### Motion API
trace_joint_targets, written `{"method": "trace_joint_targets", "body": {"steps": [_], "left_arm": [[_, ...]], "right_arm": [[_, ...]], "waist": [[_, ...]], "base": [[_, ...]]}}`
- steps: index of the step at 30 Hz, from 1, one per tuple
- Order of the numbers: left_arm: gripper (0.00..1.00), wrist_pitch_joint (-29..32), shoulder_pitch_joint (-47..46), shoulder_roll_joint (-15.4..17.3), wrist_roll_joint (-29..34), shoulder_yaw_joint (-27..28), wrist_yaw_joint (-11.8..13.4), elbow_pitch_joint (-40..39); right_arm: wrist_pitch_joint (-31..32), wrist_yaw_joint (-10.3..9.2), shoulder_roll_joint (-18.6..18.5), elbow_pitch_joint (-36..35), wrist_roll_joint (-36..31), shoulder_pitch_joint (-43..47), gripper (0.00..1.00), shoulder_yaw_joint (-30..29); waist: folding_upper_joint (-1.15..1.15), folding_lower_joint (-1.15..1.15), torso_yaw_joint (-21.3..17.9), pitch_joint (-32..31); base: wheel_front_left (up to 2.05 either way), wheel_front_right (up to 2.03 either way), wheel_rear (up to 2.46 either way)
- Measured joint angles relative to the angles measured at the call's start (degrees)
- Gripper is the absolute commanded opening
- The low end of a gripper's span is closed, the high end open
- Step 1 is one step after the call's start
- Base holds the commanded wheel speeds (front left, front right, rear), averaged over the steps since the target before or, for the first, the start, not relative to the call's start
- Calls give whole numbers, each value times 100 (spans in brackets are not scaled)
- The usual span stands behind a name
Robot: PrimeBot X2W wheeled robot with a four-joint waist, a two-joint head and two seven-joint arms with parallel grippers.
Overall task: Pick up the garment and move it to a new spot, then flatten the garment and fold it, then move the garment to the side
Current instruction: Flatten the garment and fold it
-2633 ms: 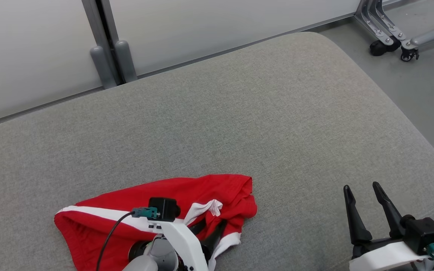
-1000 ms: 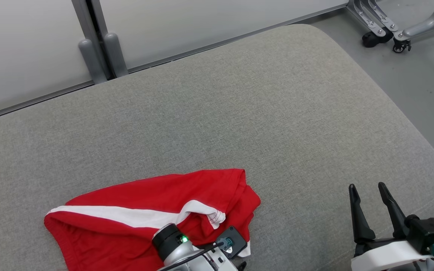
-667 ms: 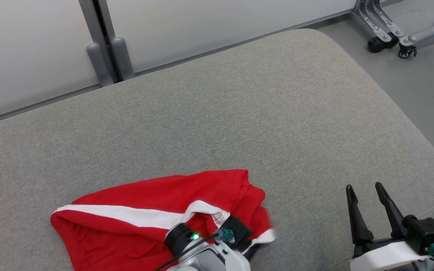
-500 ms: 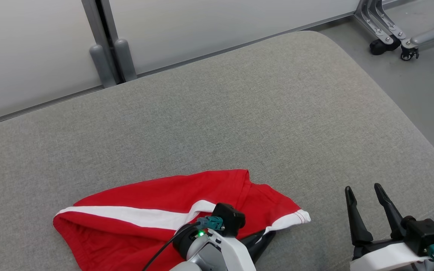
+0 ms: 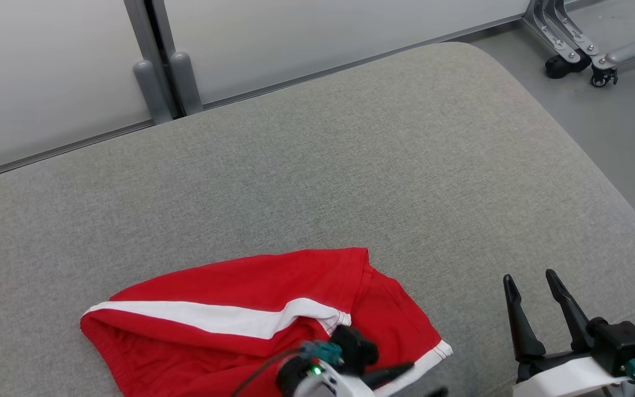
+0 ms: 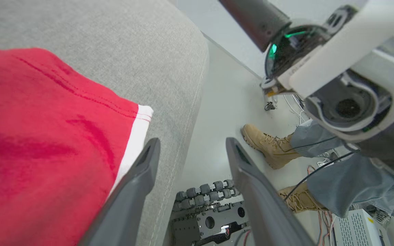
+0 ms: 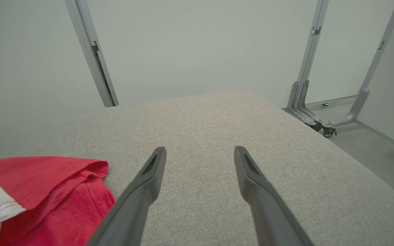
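At the bottom edge of the frame, the left gripper (image 5: 414,384) hangs over the near rim of the grey cushion (image 5: 350,165). Its fingers (image 6: 142,171) are spread apart and hold nothing. The garment's white-hemmed corner (image 6: 139,126) lies just beside one of them. At the lower right, the right gripper (image 5: 528,277) is likewise spread and empty, well apart from the cloth.

The likeliest trouble is that corner: it sits close to the cushion's front rim, so a pull toward the robot could drag the cloth over the edge. A close there could also pinch upholstery rather than hem. A person's boot (image 6: 268,150) stands on the floor near the robot's base, so a wide swing is a risk.

The garment (image 5: 240,286), red with a white stripe, lies in the lower left to lower middle of the frame. One layer is folded over, so a grasp may take both layers. Its long axis runs left to right, sloping slightly down toward the right-hand hemmed corner. Which end is the waist I cannot tell.
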Motion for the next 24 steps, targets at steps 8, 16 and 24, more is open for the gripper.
{"method": "trace_joint_targets", "body": {"steps": [8, 16, 24], "left_arm": [[100, 177, -631, 1002, 313, 873, 823, -646], [100, 1082, -1578, 1803, 565, 955, 677, 637], [36, 1683, -1876, 1650, 379, 641, 169, 1644]], "right_arm": [[0, 0, -2, -2, 47, 32, 100, -40], [0, 0, -1, 8, 104, -56, 100, 82], [0, 0, -1, 53, 201, -66, 100, 205]], "waist": [[0, 0, 122, 4], [0, 0, 163, 133], [0, 0, 15, 256]], "base": [[0, 0, 0], [0, 0, 0], [0, 0, 0]]}}
